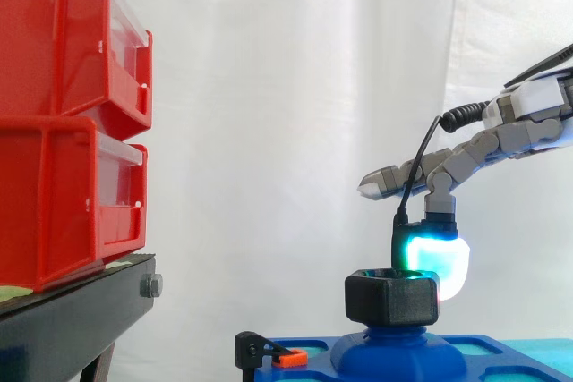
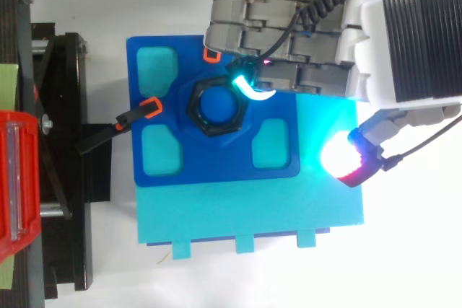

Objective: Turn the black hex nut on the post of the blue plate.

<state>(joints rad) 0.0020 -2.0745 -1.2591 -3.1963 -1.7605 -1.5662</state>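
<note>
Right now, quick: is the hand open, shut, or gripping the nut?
Hand: open, gripping nothing; one glowing fingertip sits at the side of the black hex nut, thumb well apart.

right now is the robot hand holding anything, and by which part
Nothing is held. One cyan fingertip of the robot hand sits at the outer edge of the black hex nut; the thumb is well clear.

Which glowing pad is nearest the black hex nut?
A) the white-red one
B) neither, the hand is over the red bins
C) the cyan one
C: the cyan pad sits at the rim of the black hex nut, the white-red pad well off to its side.
</note>
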